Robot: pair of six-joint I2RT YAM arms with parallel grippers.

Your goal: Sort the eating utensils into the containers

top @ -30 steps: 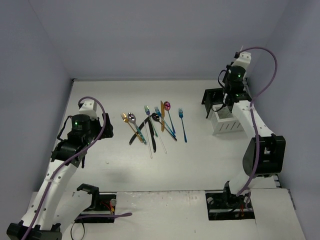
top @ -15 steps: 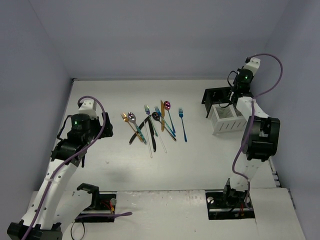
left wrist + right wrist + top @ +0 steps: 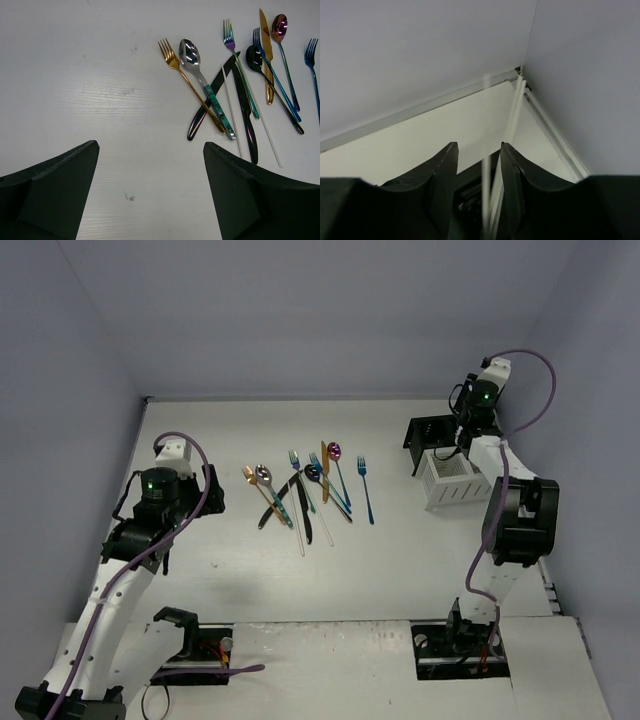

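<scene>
The eating utensils (image 3: 305,490) lie in a loose fan mid-table: a gold fork (image 3: 172,57), a silver spoon (image 3: 190,52), a black knife (image 3: 245,115), a gold knife (image 3: 266,45), a magenta spoon (image 3: 279,25) and thin white sticks (image 3: 272,145). My left gripper (image 3: 150,145) hangs open over bare table, near-left of them (image 3: 170,520). At the far right stand the containers, a black caddy (image 3: 425,432) and a white caddy (image 3: 452,485). My right gripper (image 3: 462,443) is over them, its jaws parted (image 3: 479,146). Slim white sticks (image 3: 512,110) stand loose and blurred in the gap.
The grey back wall and the right wall meet in a corner (image 3: 522,70) just beyond the right gripper. The right arm's elbow (image 3: 520,520) rises close to the right of the white caddy. Bare table (image 3: 100,90) stretches left of the utensils.
The right arm has moved its elbow toward the back wall, and its wrist has shifted slightly right above the caddies. The left arm and the utensils on the table have not moved.
</scene>
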